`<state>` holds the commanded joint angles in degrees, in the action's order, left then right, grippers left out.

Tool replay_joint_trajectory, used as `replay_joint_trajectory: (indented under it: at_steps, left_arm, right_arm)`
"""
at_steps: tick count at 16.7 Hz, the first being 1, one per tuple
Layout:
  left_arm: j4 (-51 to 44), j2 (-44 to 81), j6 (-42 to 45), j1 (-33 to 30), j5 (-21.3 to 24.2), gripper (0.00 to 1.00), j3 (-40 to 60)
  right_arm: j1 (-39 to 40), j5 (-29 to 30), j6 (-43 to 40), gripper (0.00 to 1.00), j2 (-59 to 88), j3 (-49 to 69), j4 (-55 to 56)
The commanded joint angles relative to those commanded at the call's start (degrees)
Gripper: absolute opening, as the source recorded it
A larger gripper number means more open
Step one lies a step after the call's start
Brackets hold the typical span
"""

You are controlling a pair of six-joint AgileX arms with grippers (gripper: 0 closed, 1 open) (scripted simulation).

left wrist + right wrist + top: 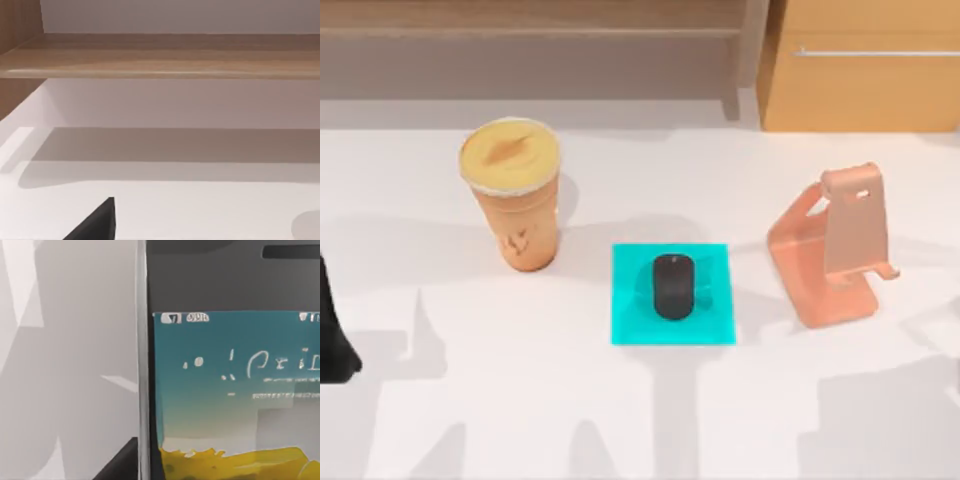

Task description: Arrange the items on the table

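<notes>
Landmark: the cyan mat [673, 293], lying flat near the middle of the white surface [520, 400].

Nearest the camera side, the surface in front of the mat is bare white w/ long grey shadows across it. At the far left edge of the top view, left of the mat and a bit nearer than it, a black part of the left arm [334, 335] pokes in; its jaws can't be told open or closed. In the left wrist view a black wedge [97, 222] sits at the lower edge over the white surface, w/ a wooden shelf [160, 55] beyond.

Right wrist view: smartphone [225, 365] seen v. close, silver frame edge, teal screen w/ white text and yellow at the bottom, white surface beside it. The right jaws hold it; how far open they are, can't tell.

On the mat: black mouse [673, 286], roughly centred, long axis running near-to-far.

Right of the mat, just beside it: salmon-pink phone stand [835, 250], upright.

Left of the mat and slightly farther back: orange-tan cup [516, 195], upright, yellowish lid on.

Farthest, beyond the mat at right: wooden cabinet [860, 85] w/ metal handle.
</notes>
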<state>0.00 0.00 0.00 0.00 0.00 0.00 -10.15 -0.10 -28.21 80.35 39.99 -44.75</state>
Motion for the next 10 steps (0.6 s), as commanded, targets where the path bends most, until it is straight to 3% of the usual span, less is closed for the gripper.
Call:
replay_joint_trajectory:
  at_steps: [5, 10]
  left_arm:
    - [0.0, 0.0, 0.0, 0.0, 0.0, 1.0, 0.0]
    - [0.0, 0.0, 0.0, 0.0, 0.0, 1.0, 0.0]
  right_arm:
    - [12.33, 5.42, 10.49, 0.0, -6.63, -1.85, 12.76]
    - [29.06, 12.79, 25.41, 0.0, -16.52, -5.61, 32.52]
